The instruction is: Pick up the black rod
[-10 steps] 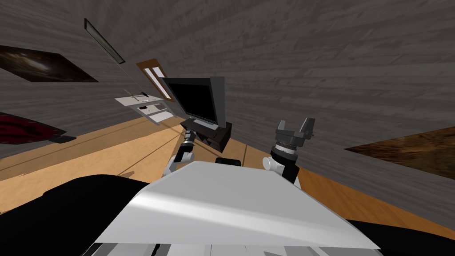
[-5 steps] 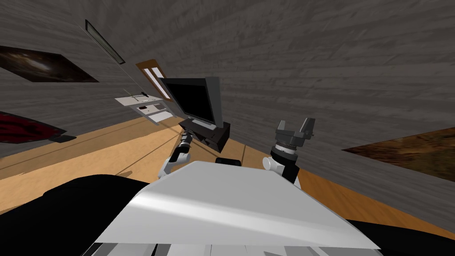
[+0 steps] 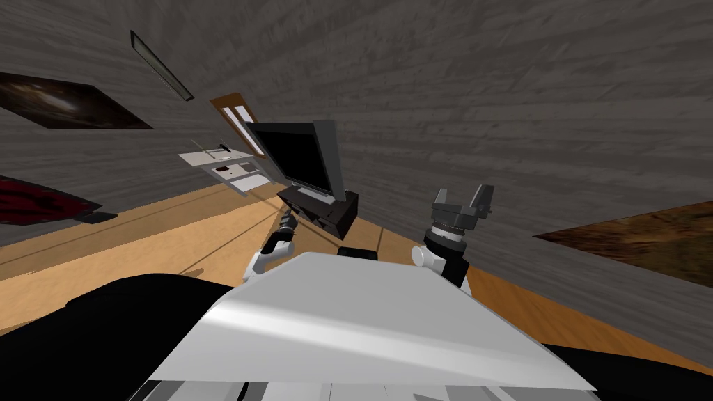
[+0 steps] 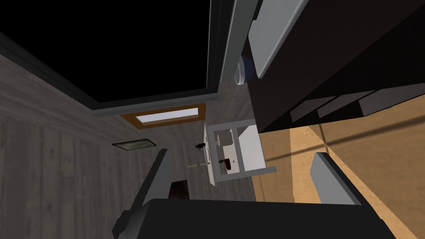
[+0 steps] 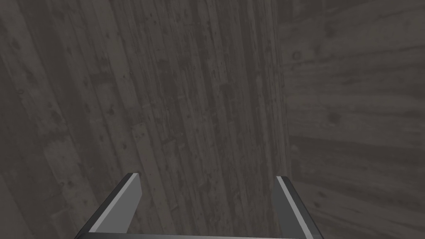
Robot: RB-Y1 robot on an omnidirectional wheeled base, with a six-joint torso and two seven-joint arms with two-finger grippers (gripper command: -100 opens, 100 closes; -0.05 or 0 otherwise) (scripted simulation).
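Observation:
A white desk (image 3: 233,170) stands far off in the room's corner. On its top lies a small black object (image 3: 224,147), too small for me to tell its shape; the left wrist view shows this black object (image 4: 201,145) beside a thin pale stick (image 4: 196,166) on the desk (image 4: 249,157). My left gripper (image 3: 287,217) reaches forward low beside the dark TV stand, far short of the desk. It (image 4: 245,182) is open and holds nothing. My right gripper (image 3: 463,198) is raised near the grey wall, and it (image 5: 207,195) is open and holds nothing.
A black-screened TV (image 3: 296,156) sits on a dark stand (image 3: 338,212) right ahead, between me and the desk. The small dark shape near my chest is part of my own body. A wood-framed window (image 3: 237,122) is on the wall by the desk.
My left arm has moved left and lower, away from the TV stand. The whole head picture has shifted slightly left, so I have turned a little. The right arm has not moved.

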